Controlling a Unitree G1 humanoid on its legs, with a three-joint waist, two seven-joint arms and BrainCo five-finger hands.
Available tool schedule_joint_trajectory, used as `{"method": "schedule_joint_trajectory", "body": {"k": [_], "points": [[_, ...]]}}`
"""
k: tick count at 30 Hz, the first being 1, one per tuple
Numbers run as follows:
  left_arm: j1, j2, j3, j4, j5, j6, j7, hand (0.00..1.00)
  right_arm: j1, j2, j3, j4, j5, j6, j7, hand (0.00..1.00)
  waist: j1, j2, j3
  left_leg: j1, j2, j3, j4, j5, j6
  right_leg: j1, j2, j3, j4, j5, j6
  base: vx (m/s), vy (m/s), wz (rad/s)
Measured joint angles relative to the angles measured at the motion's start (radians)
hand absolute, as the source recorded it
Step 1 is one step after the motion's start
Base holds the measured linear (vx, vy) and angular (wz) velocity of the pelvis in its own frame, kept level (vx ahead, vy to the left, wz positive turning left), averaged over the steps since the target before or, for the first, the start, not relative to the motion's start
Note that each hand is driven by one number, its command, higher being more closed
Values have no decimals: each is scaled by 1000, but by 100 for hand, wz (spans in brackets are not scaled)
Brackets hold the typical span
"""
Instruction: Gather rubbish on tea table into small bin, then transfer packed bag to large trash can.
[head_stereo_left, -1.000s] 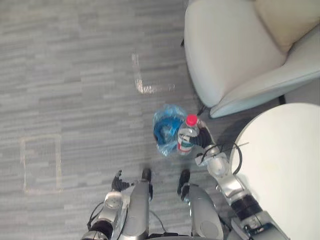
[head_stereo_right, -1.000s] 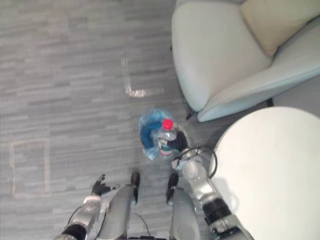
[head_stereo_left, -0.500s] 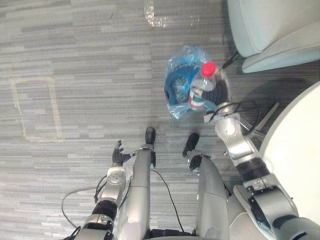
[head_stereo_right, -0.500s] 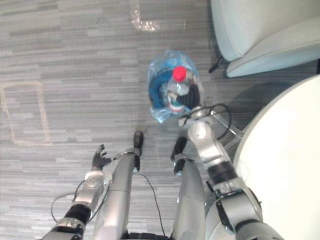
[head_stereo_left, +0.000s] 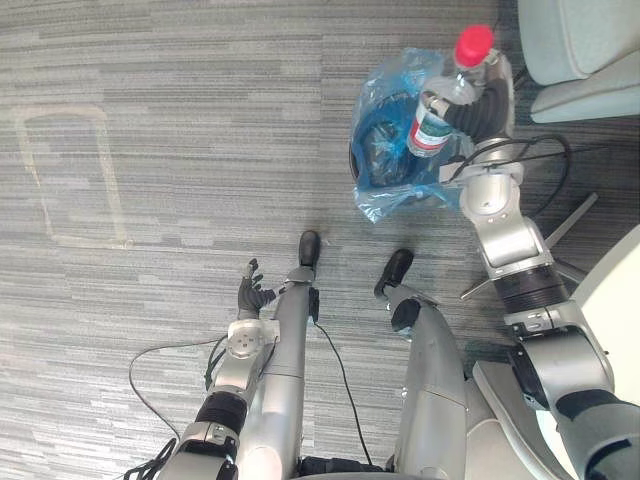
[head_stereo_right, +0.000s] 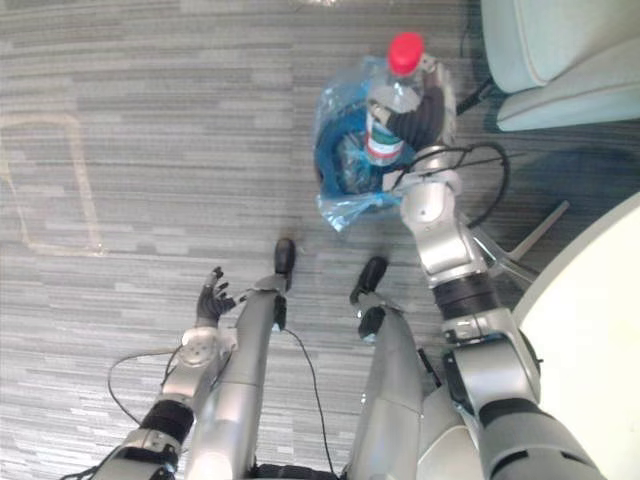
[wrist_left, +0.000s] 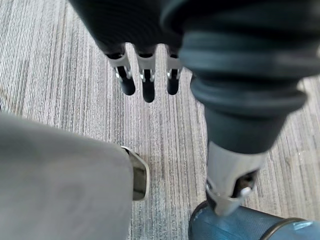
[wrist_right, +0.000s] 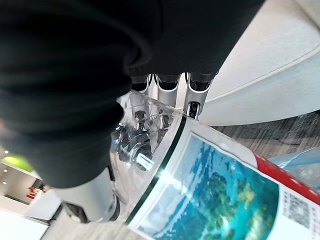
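Right hand (head_stereo_left: 486, 100) grips a clear, red-capped, labelled bottle (head_stereo_left: 433, 122).

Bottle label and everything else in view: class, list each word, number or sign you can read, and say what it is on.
On the bottle in the right hand, the label: small print beside a blue-green picture, too blurred to read.
Blue bin bag and floor outline: no writing.

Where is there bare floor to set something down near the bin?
Bare carpet runs from the blue-bagged bin left to the taped rectangle, ahead of the open left robot hand. Crowded on the bin's right: right robot hand gripping the bottle, armchair, table.
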Motion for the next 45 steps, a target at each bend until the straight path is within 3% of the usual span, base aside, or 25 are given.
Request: {"method": "schedule_joint_trajectory", "body": {"k": [1,2,19,31,34,45], "points": [[0,2,0,-9,-3,-1,0,0,-2,1,-2,2,0,0,-2,100,2,0,0,-12,0,3,5,0,0,-13,-3,0,7,-1,-1,0,0,0],[-2,4,0,-18,-4,-3,0,0,-8,2,-3,17,0,-1,-2,0,5,0,0,-25,0,8,11,0,0,-30,-5,5,15,-1,-2,0,0,0],[-23,2,2,-19,-3,-3,0,0,73,94,-26,57,-33,0,-11,0,4,-3,-2,-60,1,15,28,12,4,-75,-7,22,44,-2,-2,-5,-2,0],[-25,20,2,-11,11,-1,19,0,124,88,104,61,-308,0,13,0,-10,-5,-4,-57,25,39,37,10,7,-76,7,32,38,9,-10,-13,-4,-6],[-29,22,1,-9,19,-5,21,0,118,88,141,129,-376,3,22,0,-10,-8,-5,-59,28,39,38,9,7,-76,10,32,36,10,-10,0,0,0],[-64,26,1,-10,-4,-18,29,0,77,92,170,350,-416,58,34,0,-8,-9,-6,-120,28,36,29,16,7,-132,8,21,33,9,-10,2,2,3]]}}
